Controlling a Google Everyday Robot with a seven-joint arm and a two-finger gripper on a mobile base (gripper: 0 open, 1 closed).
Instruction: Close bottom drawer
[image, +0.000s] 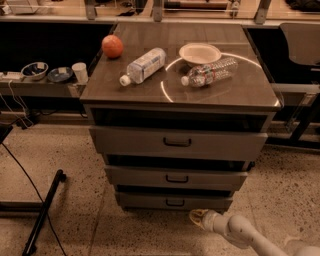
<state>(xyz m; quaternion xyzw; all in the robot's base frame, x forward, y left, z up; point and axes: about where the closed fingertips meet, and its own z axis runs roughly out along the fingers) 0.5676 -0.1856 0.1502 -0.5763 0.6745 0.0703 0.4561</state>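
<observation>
Bottom drawer (150, 201) not shut; gripper (196, 218) low at its front

Cabinet (260, 100): grey-brown, three drawers stacked, each narrower than the one above. All three standing out from the carcass, dark gap above every front.

Position of bottom drawer: lowest and narrowest, just above the floor (75, 165), small dark pull (175, 202) at centre. Out only a little, front square to the cabinet, interior lost in shadow.

Position of gripper: down near floor level, just in front of the bottom drawer, right of the pull, below the front's lower edge as seen. Pale yellowish tip pointing left and toward the drawer. Very near the front; contact not confirmable. Parted or closed up: can't tell.

Arm (240, 232): white, entering from the bottom-right corner.

On the cabinet top: orange (112, 46) back-left; bottle (143, 65) on its side, white cap toward front-left; white bowl (200, 53) upright further right; second bottle (212, 72) on its side just in front of the bowl, cap pointing left.

Left of the cabinet: shelf (30, 90) carrying two dark dishes (35, 70) and a white cup (80, 72). Black pole (45, 212) lying on the speckled floor at lower left. Chair (300, 40) at right rear.
</observation>
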